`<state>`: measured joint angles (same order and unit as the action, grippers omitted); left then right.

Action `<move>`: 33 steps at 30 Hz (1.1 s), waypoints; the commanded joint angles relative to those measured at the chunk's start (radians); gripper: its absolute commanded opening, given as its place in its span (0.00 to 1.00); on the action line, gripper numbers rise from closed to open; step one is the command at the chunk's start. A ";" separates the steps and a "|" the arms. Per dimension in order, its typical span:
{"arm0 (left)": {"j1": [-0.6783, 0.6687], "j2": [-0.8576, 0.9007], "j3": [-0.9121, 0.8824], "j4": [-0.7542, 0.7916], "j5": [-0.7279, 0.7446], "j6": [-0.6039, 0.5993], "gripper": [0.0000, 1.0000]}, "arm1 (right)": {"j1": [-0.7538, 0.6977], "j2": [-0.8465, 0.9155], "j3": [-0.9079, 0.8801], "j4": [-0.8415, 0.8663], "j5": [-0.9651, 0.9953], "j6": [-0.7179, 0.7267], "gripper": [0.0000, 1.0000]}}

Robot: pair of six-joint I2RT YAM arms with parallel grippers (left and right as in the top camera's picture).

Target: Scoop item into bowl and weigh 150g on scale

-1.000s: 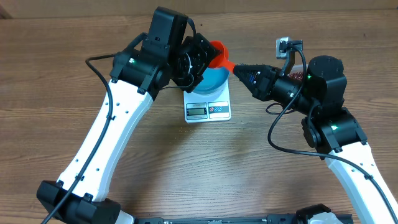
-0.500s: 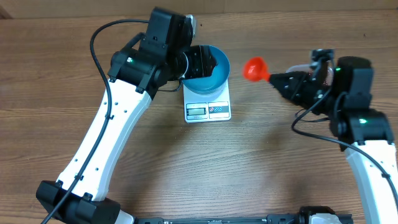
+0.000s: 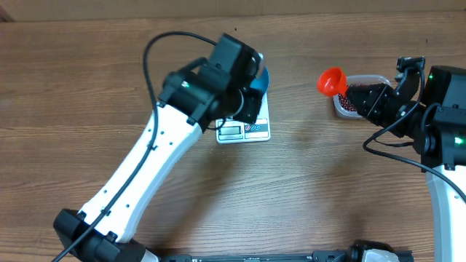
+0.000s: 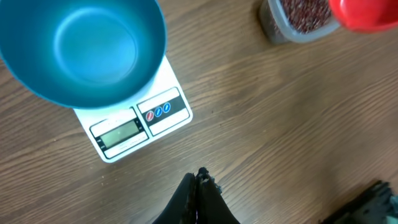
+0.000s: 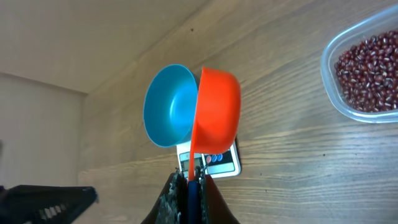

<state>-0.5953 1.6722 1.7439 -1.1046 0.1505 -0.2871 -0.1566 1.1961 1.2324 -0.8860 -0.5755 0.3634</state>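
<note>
Two arms reach over a wood-grain table (image 3: 306,189). The left gripper (image 4: 198,178) hangs near the scale (image 4: 140,124), jaws together, empty. The right gripper (image 5: 191,179) clamps the handle of the orange scoop (image 5: 217,118), beside the clear tub (image 5: 326,62) of beans (image 5: 367,74). The blue bowl (image 4: 81,50) sits on the scale.

White arm links (image 3: 138,175), black joints (image 3: 218,73), cables (image 3: 155,42)

A brown wood-grain table (image 3: 306,182) carries a clear, rounded-rectangular plastic tub (image 5: 326,67) near its far right corner, while an orange-red scoop (image 3: 332,80) with a deep round cup is up off the boards, just beside the tub on the side toward the table's middle.
</note>
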 commanded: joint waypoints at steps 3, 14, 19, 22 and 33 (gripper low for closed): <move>-0.063 0.002 -0.159 0.074 -0.056 0.026 0.04 | -0.003 -0.006 0.026 -0.020 0.027 -0.032 0.04; -0.157 0.002 -0.435 0.376 -0.214 0.181 0.04 | -0.003 -0.006 0.026 -0.049 0.052 -0.048 0.04; -0.150 0.004 -0.607 0.629 -0.317 0.307 0.04 | -0.003 -0.006 0.026 -0.055 0.063 -0.048 0.04; -0.142 0.010 -0.653 0.719 -0.328 0.311 0.04 | -0.003 -0.006 0.026 -0.057 0.079 -0.048 0.04; -0.131 0.152 -0.673 0.834 -0.344 0.392 0.04 | -0.003 -0.006 0.026 -0.067 0.087 -0.051 0.04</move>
<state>-0.7368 1.7676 1.0843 -0.2893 -0.1768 0.0631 -0.1566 1.1961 1.2324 -0.9585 -0.4969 0.3233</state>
